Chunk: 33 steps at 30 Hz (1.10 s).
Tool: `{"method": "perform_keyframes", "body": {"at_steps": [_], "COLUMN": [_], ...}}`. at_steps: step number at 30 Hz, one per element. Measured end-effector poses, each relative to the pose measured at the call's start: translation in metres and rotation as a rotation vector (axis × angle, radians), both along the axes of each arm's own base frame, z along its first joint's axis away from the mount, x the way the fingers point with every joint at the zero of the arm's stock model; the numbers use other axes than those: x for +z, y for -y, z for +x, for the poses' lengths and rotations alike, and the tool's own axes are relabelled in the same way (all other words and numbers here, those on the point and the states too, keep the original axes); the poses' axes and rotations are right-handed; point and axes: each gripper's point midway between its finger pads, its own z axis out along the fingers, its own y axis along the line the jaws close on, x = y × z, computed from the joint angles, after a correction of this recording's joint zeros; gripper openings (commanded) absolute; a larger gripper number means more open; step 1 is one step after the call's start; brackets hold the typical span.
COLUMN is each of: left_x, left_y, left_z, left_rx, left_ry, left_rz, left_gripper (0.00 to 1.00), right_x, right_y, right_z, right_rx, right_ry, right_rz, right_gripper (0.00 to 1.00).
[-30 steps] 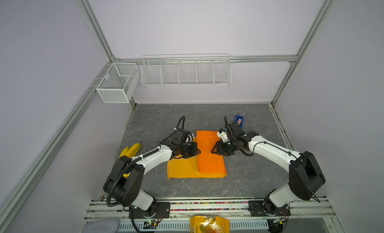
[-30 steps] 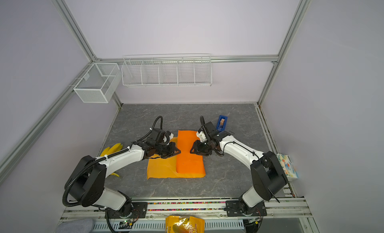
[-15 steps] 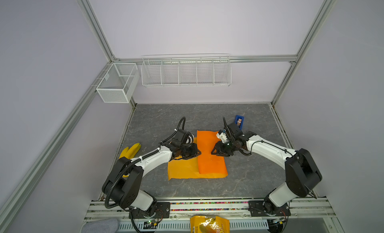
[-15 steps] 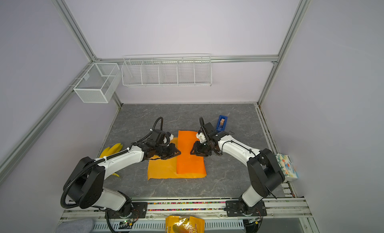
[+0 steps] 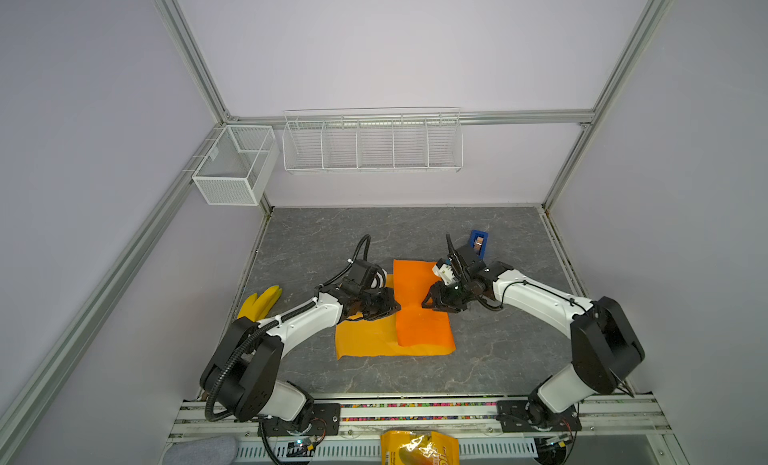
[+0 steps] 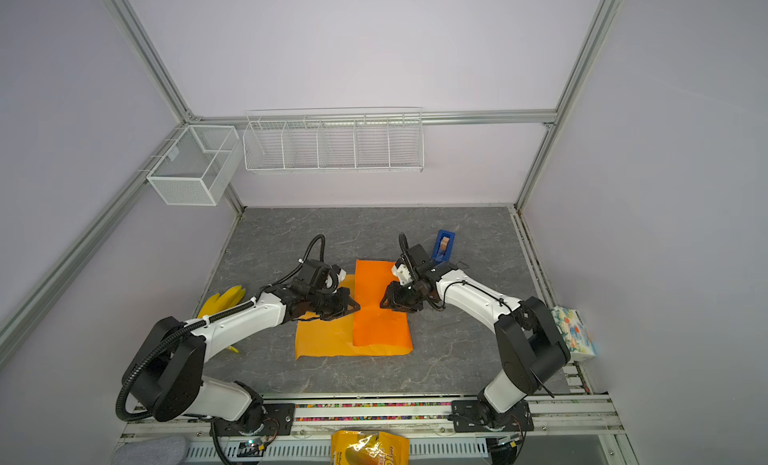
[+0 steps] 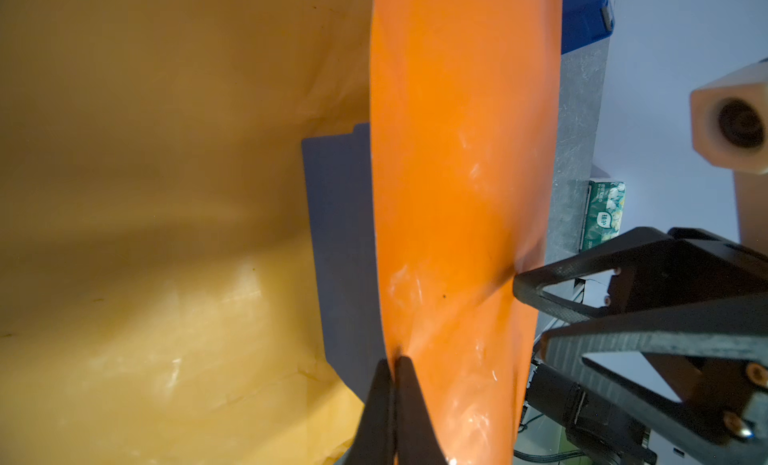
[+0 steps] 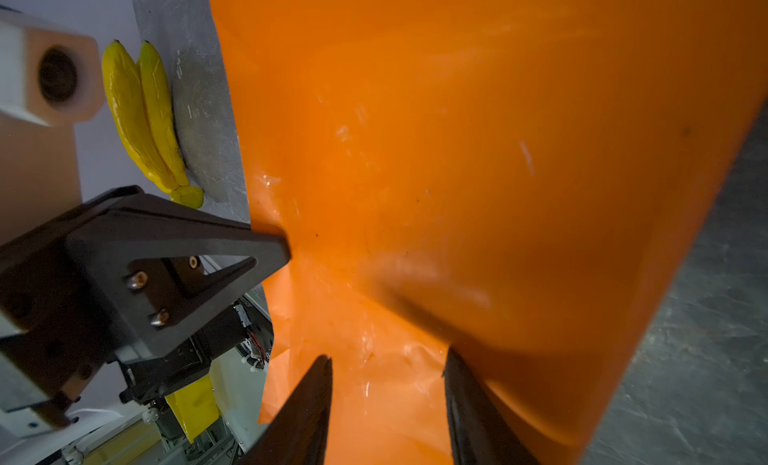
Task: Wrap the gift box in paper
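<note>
Pinching the folded edge of the paper (image 5: 419, 330) with the left gripper (image 5: 392, 307), jaws clamped flat together on that thin layer, plain to see from the left wrist. Holding the flap raised and across, presumably to drape it over the gift box (image 7: 340, 242): a navy strip peeking out just beyond the closed tips, under the flap, on top of the paler lower layer. Facing it from across the flap, the right gripper (image 5: 428, 305): jaws roughly half apart, both tips down on the orange sheet, nothing visibly pinched between them. Pinning rather than grabbing, by the look of it, to stop box and sheet sliding under the pull. Just behind the right gripper's wrist, a blue tape dispenser (image 5: 478, 242), likely parked within reach for sealing. Well off beside the left arm, bananas (image 5: 262, 303), no part of this. Next, probably: draw the flap taut and crease it down.
</note>
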Motion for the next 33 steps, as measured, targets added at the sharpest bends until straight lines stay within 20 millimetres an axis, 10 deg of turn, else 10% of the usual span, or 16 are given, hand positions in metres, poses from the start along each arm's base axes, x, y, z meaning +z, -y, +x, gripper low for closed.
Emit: {"method": "perform_keyframes", "body": {"at_steps": [14, 23, 33], "left_x": [-0.003, -0.001, -0.002], "left_y": [-0.001, -0.005, 0.008], "left_z": [-0.002, 0.001, 0.019], "left_rx": [-0.003, 0.013, 0.014], "left_ry": [-0.006, 0.007, 0.007], "left_rz": [0.000, 0.027, 0.024], "left_gripper": [0.00, 0.39, 0.43], "right_x": [0.003, -0.003, -0.003], "right_y": [-0.001, 0.000, 0.000], "right_z": [0.000, 0.000, 0.000], "right_rx": [0.000, -0.003, -0.003], "right_ry": [0.008, -0.002, -0.002], "right_rz": [0.012, -0.001, -0.001], "right_gripper": [0.48, 0.47, 0.47]}}
